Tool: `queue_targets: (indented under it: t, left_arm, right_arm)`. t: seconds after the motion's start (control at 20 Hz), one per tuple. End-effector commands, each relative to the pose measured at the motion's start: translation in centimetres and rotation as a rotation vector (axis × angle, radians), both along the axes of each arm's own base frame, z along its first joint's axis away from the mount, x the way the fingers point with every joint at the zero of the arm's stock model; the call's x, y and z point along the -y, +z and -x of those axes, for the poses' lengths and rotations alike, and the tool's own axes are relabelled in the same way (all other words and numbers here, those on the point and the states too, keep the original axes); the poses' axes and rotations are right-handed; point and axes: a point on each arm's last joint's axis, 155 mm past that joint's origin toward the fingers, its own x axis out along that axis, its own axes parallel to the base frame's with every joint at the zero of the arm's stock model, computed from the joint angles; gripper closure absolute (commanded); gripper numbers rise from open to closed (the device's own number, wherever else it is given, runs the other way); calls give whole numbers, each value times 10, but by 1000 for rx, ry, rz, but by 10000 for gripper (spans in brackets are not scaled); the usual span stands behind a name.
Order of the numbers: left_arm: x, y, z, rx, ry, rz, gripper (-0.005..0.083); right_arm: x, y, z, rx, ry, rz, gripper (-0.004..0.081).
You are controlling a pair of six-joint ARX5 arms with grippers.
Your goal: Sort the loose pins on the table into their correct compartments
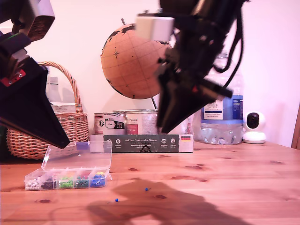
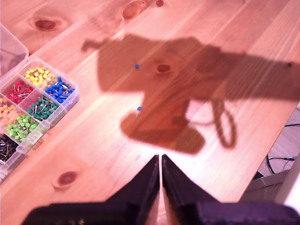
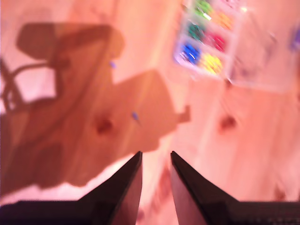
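My first gripper [image 2: 161, 165] almost closed, holds nothing, above desk [image 2: 243, 117]. My second gripper [image 3: 156, 161] narrowly parted, empty; view blurred. Two blue pins [image 2: 138, 109] [image 2: 137, 66] lie ahead of both, apart, on bare wood. Clear box [image 2: 28, 110] beside them: compartments with blue, yellow, red, green, orange, black pins.

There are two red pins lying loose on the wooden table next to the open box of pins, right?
Not quite: the two loose pins are blue, not red, as the first wrist view shows. They do lie loose on the wooden table near the open pin box.
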Motion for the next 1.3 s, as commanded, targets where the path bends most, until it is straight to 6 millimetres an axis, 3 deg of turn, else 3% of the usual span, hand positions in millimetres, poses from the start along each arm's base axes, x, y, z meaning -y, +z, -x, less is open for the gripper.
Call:
queue_targets:
  t: [0.0, 0.3, 0.6, 1.25]
  left_arm:
    - [-1, -6, 2, -6, -5, -8, 794]
    - [0, -5, 1, -2, -5, -4, 794]
    - [0, -5, 1, -1, -6, -3, 794]
    - [0, -4, 1, 2, -6, -1, 794]
  right_arm:
    - [-6, -14, 4, -17, 24, 21, 611]
    - [-3, -33, -1, -24, 1, 88, 613]
    - [-16, -34, -12, -36, -18, 84, 613]
    - [-18, -69, -7, -94, -3, 144, 613]
